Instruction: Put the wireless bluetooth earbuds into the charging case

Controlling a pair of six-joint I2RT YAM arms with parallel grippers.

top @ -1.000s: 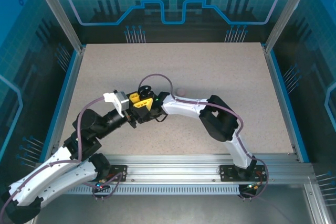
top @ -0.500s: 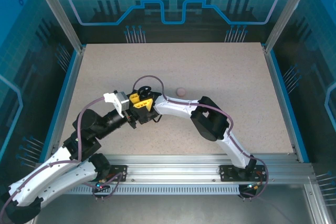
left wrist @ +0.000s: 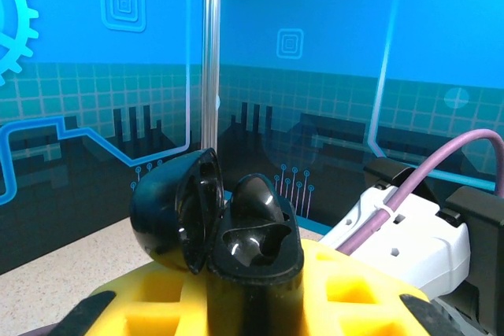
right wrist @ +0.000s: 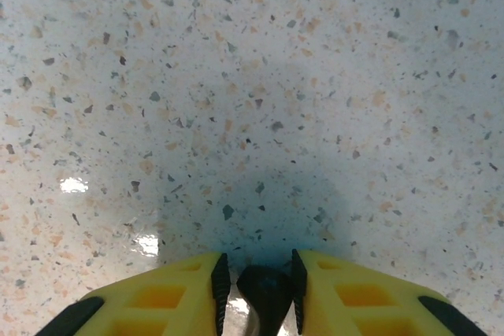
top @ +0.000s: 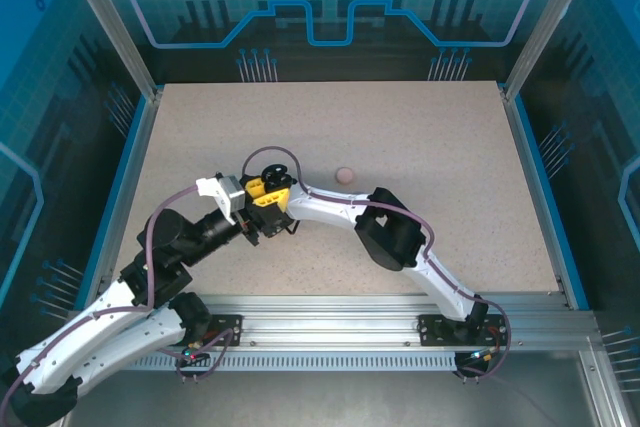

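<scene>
Our left claw [left wrist: 256, 293] pinches the open black case [left wrist: 252, 234], lid flipped aside; our right claw [right wrist: 256, 277] closes around a black earbud [right wrist: 265, 298] on the speckled table [right wrist: 276, 76]; a small pink thing [top: 345, 175] lies apart on it.

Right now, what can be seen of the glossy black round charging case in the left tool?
The glossy black round plastic-looking charging case stands upright, clamped at its base between the yellow fingers of the shut left tool. Its domed lid is swung open to the left on a hinge. The inner tray shows moulded hollows; whether an earbud sits inside cannot be told. The right tool, closing around a small black earbud, is well below it.
</scene>
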